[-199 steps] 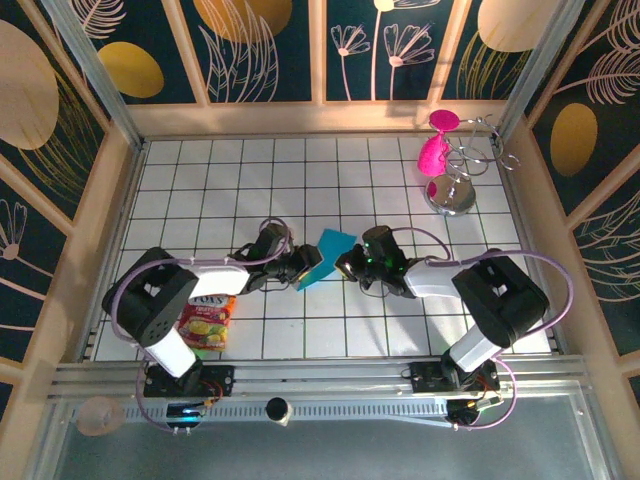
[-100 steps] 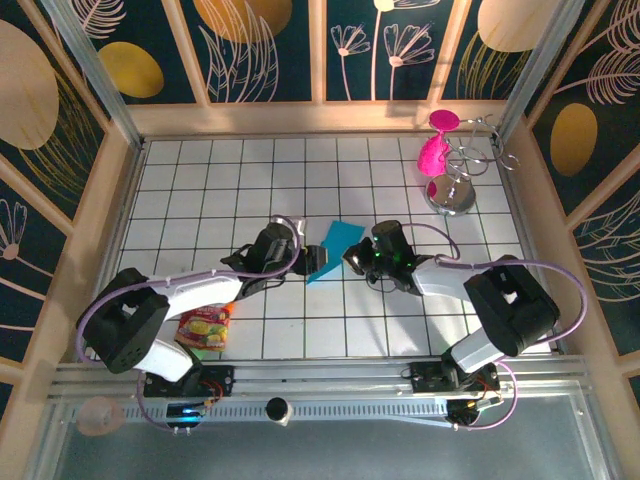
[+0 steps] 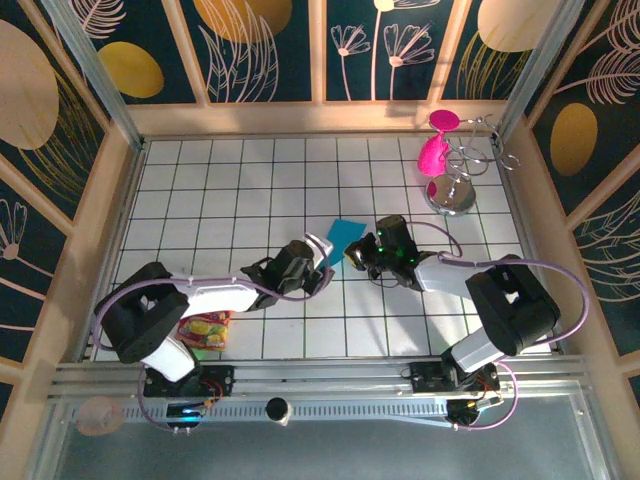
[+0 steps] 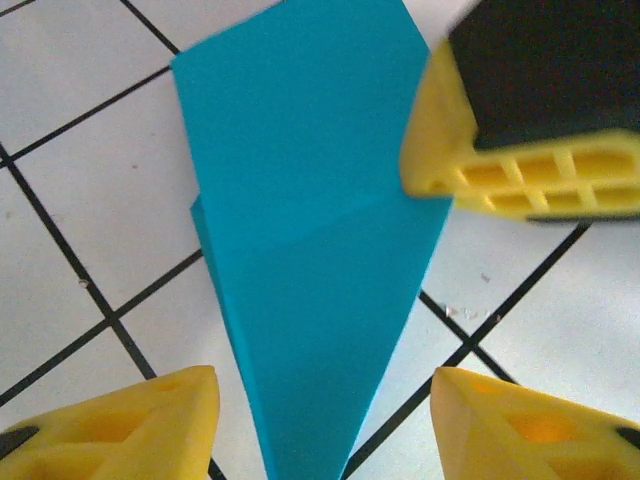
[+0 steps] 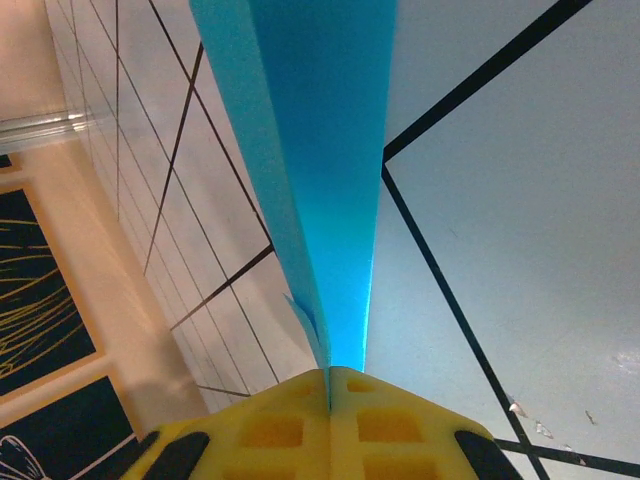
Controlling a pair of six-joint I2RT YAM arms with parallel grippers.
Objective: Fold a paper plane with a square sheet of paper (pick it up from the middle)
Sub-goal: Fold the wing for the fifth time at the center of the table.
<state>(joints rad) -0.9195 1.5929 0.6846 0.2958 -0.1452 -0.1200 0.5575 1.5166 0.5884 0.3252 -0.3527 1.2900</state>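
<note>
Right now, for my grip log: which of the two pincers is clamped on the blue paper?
The right pincer: it is shut on the blue paper. The left pincer stands open, straddling the paper's pointed tip without gripping.

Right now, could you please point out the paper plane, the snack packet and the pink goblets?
paper plane (image 4: 310, 250), left wrist view, flat middle.
snack packet (image 3: 206, 329), top view, printed face.
pink goblets (image 3: 432, 156), top view, lower bowl.

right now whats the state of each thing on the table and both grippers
paper: folded to a tapering point, pinched at one edge
right gripper: shut on the paper
left gripper: open, fingers either side of the paper's point, not touching
snack packet: lying flat, untouched
pink goblets: at the metal rack, far right
</note>
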